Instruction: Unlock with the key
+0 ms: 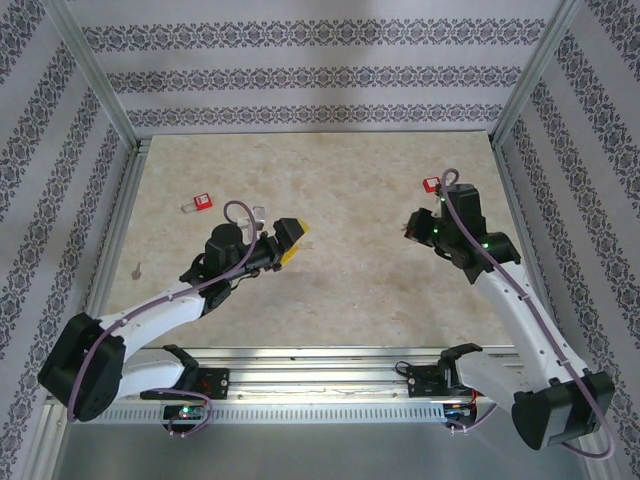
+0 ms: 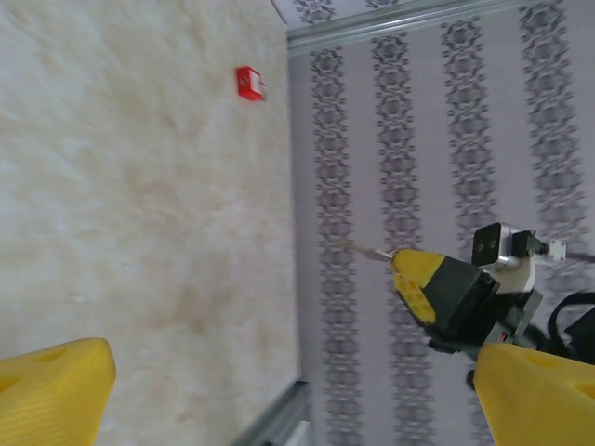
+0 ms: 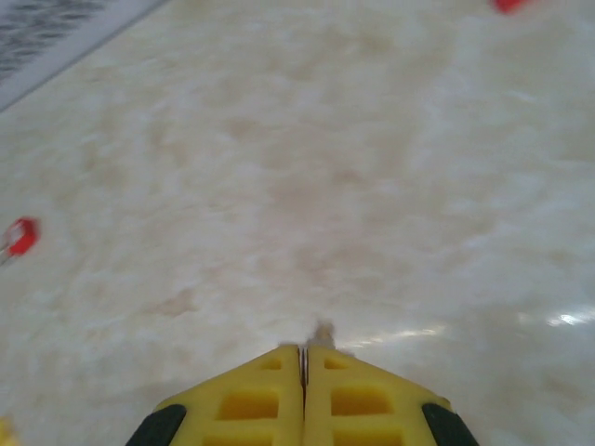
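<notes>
The right pincer (image 3: pixel 304 351) is clamped fully shut on the key (image 3: pixel 323 330), whose metal tip pokes out ahead; the left pincer (image 1: pixel 294 243) gapes wide and holds nothing; a red padlock (image 1: pixel 203 203) lies on the table (image 1: pixel 340 290) at 10 o'clock, well apart from both; a small red piece (image 1: pixel 432 184) sits at 2 o'clock.

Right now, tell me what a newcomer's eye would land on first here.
The yellow-fingered grippers face each other mid-scene. The right gripper is shut on a small metal key whose tip pokes out, and the left gripper gapes open toward it. Next, a red padlock lies toward the back left of the pale marbled table, and a second red object sits beside the right arm.
</notes>
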You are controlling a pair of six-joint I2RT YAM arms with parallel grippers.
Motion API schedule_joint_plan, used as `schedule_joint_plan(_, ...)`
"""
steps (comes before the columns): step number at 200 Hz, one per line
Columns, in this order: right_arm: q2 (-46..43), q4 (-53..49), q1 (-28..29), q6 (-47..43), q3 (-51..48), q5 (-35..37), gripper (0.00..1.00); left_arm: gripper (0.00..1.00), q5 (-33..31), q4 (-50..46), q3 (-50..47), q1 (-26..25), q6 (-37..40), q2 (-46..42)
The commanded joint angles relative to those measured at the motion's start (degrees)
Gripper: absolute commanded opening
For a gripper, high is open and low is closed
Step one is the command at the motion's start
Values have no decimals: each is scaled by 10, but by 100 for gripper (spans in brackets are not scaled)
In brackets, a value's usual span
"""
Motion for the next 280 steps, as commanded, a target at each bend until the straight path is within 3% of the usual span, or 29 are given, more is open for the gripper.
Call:
schedule_joint_plan(1, 13, 26, 66, -4, 27, 6, 0, 99, 1, 141, 12, -25, -177, 32)
schedule_joint_plan(27, 38, 60, 149, -19, 55, 34, 0, 98, -25, 205, 14, -55, -258, 77)
schedule_joint_plan(87, 37, 186, 225, 18, -1, 37, 0, 96, -80, 335, 15, -90, -364, 168)
schedule_joint_plan(194, 25, 303, 279, 36, -84, 45, 0, 91, -105, 343, 24, -99, -384, 194)
schedule_joint_plan(280, 19, 329, 295, 41, -118, 42, 0, 71, -105, 310, 17, -99, -363, 180)
